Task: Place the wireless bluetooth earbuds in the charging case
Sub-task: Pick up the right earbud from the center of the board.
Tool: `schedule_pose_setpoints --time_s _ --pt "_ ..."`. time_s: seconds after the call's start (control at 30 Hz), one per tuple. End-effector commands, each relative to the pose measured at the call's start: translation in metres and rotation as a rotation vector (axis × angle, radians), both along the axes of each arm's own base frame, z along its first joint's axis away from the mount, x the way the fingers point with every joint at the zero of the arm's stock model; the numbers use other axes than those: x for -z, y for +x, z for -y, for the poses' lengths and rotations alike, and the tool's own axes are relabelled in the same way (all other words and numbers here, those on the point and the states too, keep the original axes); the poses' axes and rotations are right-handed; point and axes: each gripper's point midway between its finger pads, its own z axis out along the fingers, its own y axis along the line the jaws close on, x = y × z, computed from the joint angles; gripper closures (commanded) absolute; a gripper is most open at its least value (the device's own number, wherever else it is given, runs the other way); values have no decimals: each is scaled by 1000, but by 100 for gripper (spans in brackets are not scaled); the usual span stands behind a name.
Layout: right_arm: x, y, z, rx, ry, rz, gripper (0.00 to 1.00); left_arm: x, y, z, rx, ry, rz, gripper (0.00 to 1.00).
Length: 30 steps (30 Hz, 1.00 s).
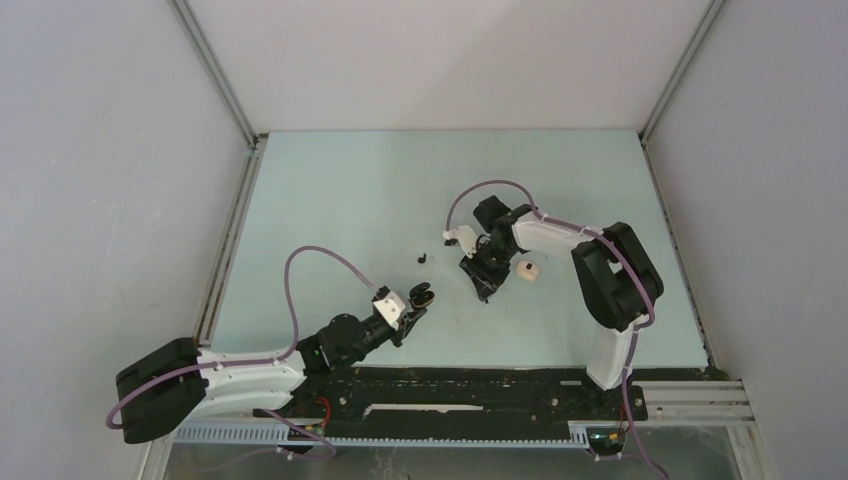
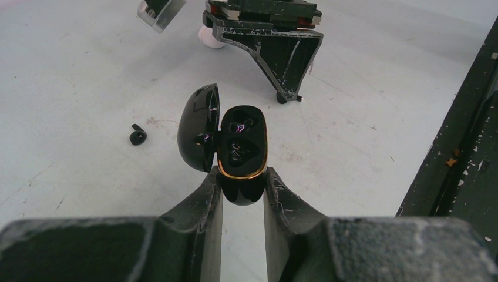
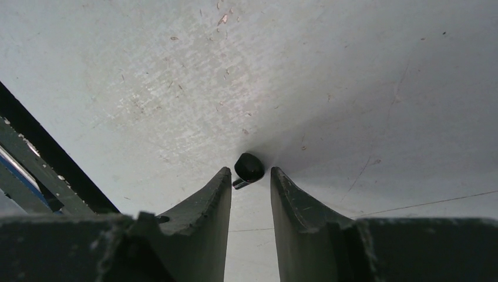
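Charging case (image 2: 242,147) sits clamped at its base in left gripper (image 2: 242,178), lid (image 2: 198,126) open.

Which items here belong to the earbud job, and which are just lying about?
In the job: charging case, open, held by left gripper; black earbud at right gripper; second black earbud on table.
Lying about: white rounded item, identity unclear.

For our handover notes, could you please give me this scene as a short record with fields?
Left end effector: shut on the charging case, lid open
Right end effector: tips low over the table, on either side of a black earbud; grip unclear
Loose earbud: black, lying on the table apart from the case
White item: on the table beside the right end effector
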Motion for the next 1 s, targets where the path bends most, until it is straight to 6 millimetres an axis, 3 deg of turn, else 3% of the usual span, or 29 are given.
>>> schedule_pose_setpoints --time_s 0.0,0.43,0.97 --pt "-1 11 -8 -5 5 32 66 -13 5 1 -16 -37 31 100" --pt "10 7 -8 -37 -51 44 73 -11 5 3 -13 -30 25 100" --pt "27 -3 -6 -86 -144 72 72 -11 5 3 -11 -30 25 100"
